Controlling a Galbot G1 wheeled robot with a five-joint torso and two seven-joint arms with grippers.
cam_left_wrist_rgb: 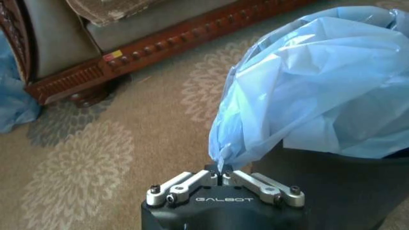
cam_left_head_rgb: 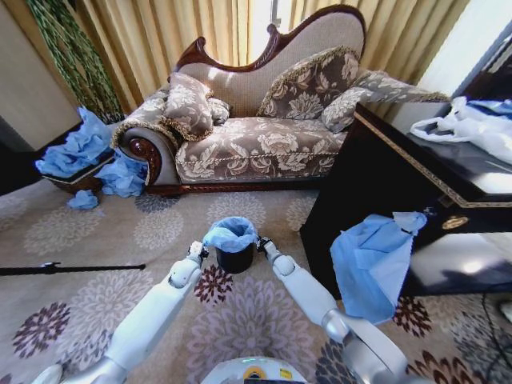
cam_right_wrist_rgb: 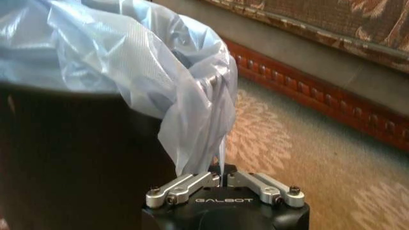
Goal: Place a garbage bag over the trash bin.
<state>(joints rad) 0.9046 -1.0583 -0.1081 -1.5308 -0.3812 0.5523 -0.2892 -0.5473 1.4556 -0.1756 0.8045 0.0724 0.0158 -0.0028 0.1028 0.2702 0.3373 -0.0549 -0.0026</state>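
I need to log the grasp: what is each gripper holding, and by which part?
Both hold the garbage bag by its rim, over the trash bin: left gripper one side, right gripper the other.

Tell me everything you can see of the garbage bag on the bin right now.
The garbage bag is thin, crinkly, translucent light-blue plastic. It lies bunched over the mouth of the black trash bin, spilling a little over the rim while the wall below stays bare. The left end effector is shut on a gathered edge at one side; the right end effector is shut on the opposite edge, where the film hangs in folds outside the bin.
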